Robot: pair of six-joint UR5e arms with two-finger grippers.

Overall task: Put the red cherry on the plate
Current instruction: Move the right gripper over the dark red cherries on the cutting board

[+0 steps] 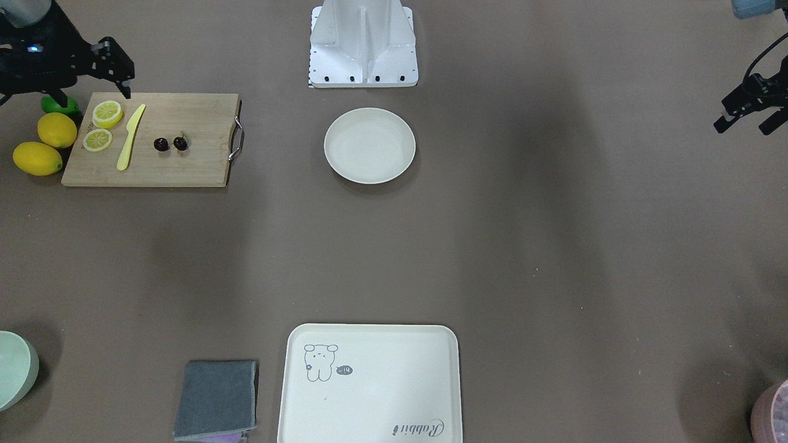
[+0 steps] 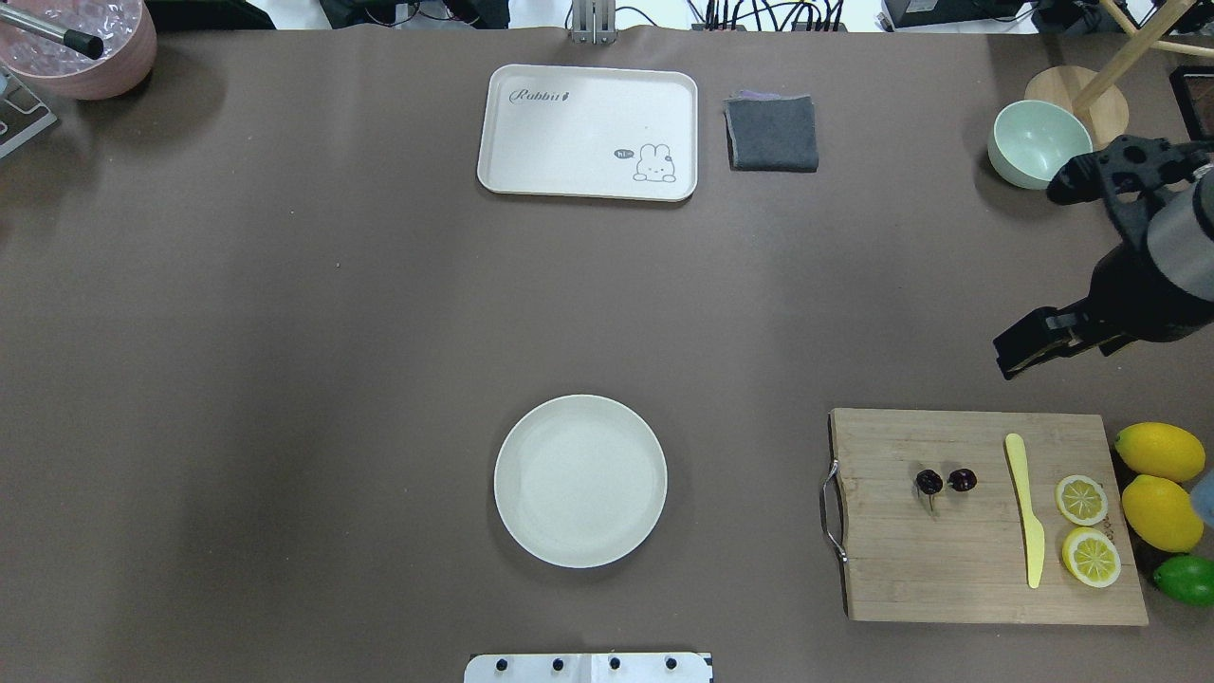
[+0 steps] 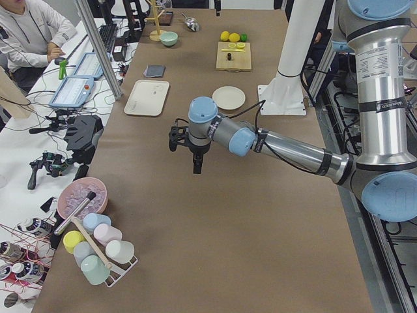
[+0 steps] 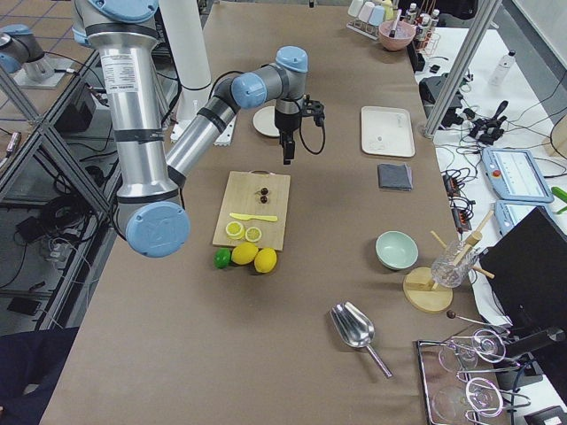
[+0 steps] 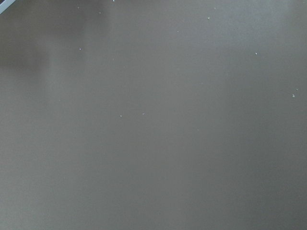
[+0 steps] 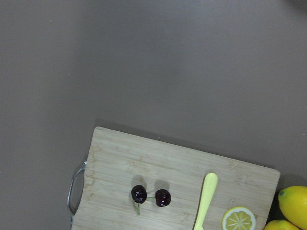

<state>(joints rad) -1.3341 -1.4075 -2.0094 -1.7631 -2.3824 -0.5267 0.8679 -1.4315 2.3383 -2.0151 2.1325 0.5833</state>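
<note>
Cherries (image 6: 151, 195) in right wrist view, tabletop (image 5: 153, 115) in left; left end effector (image 1: 743, 126), right end effector (image 1: 92, 93) released.

Soft even overhead light, faint broad shadow bands down the table (image 1: 529, 184), thin shadow along the lower edge of the plate (image 1: 369, 147), left wrist view dim, darker upper left, others sharp.
</note>
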